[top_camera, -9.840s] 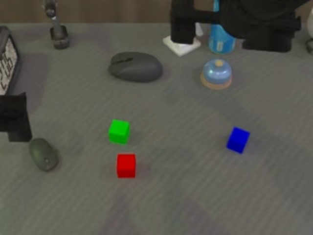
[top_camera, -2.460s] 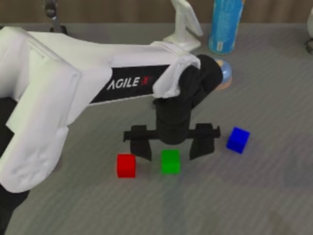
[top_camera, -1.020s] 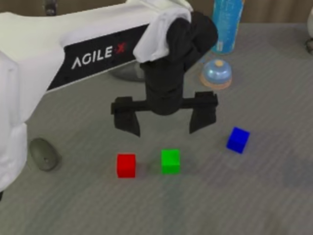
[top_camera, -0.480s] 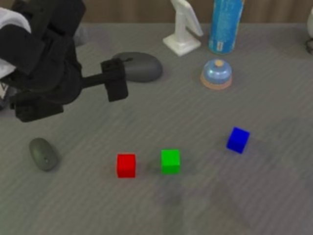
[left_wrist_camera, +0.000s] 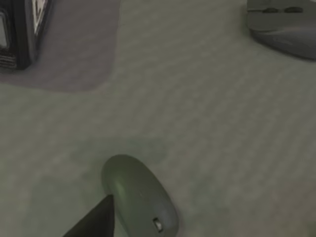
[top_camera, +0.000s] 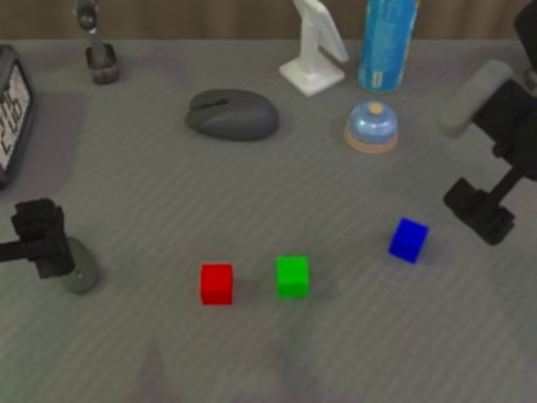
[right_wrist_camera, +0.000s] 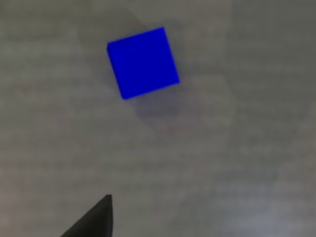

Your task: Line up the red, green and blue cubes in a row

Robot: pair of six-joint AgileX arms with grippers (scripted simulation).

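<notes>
1. In the top view, the small bright red cube [top_camera: 216,283] and the small bright green cube [top_camera: 292,276] are seen sitting near each other, a gap between them, at the middle of the grey bench [top_camera: 252,193]. The small deep blue cube [top_camera: 409,240] is lying apart to their right, turned askew and slightly farther back.
2. The right tool [top_camera: 480,211] is being held above the bench just right of the blue cube, not touching it; whether its fingers are wide or narrow cannot be told. The left tool [top_camera: 38,239] is being held at the left edge, above the small grey-green oval mouse [top_camera: 77,266]; its spread cannot be told either.
3. In the left wrist view, the oval mouse [left_wrist_camera: 139,195] is being shown close below, with one dark fingertip [left_wrist_camera: 94,222] beside it and the large dark computer mouse [left_wrist_camera: 284,24] farther off.
4. In the right wrist view, the blue cube [right_wrist_camera: 143,61] is being shown lying free on the bench, well apart from one dark fingertip [right_wrist_camera: 94,219].
</notes>
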